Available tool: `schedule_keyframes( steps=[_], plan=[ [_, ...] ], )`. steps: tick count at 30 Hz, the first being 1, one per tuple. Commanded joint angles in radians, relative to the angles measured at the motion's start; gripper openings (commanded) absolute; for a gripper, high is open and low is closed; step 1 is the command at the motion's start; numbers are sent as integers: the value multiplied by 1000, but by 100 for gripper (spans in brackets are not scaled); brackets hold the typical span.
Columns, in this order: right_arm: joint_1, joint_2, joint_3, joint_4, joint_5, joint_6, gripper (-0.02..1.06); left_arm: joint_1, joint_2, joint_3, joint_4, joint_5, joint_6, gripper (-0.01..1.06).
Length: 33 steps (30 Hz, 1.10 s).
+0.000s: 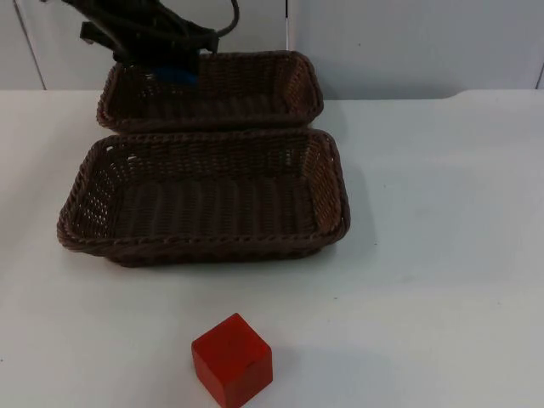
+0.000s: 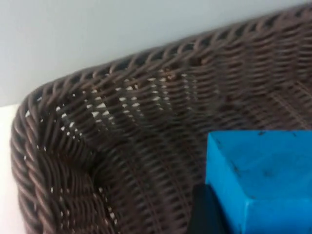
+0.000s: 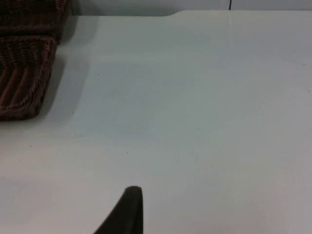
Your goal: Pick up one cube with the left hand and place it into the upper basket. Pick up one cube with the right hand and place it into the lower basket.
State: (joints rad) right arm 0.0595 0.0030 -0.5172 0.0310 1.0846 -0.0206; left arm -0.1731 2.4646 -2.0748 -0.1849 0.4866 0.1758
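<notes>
left gripper (image 1: pixel 174 70) fingers closed on blue cube (image 1: pixel 176 75), held over left end of upper basket (image 1: pixel 280 119), well above its floor. from left wrist, blue cube (image 2: pixel 261 180) sits against dark fingertip (image 2: pixel 207 214), basket wall (image 2: pixel 146 126) behind. lower basket (image 1: pixel 331 191) touches upper basket's near side. red cube (image 1: pixel 232 359) on table (image 1: pixel 442 255), near lower basket's front. right gripper over bare table beside lower basket (image 3: pixel 22 73), waiting; fingertip (image 3: pixel 127 212) seen, finger opening: cannot tell.
</notes>
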Motion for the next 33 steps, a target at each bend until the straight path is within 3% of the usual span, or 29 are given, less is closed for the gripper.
schedule_keyframes(
  steps=[1,13,15,16,20,21,23,25,33],
  plan=[
    [-6,-3,2,-7,-6,-1,105,4,53,-57,-14,-6,-5,0],
    [-6,-3,2,-7,-6,-1,105,4,116,-64,-14,-44,3,2],
    [-6,-3,2,-15,-6,-1,105,4,116,-64,-14,-44,3,17],
    [-6,-3,2,-15,-6,-1,105,4,116,-64,-14,-44,3,17],
    [-6,-3,2,-24,-6,2,105,4,116,-64,-26,-20,3,57],
    [-6,-3,2,-24,-6,2,105,4,116,-64,-26,-20,3,57],
    [-6,-3,2,-24,-6,2,105,4,116,-64,-51,3,3,75],
    [-6,-3,2,-24,-6,2,105,4,108,-64,-57,30,3,85],
    [-6,-3,2,-24,-6,2,105,4,41,-64,-67,108,3,90]
  ],
)
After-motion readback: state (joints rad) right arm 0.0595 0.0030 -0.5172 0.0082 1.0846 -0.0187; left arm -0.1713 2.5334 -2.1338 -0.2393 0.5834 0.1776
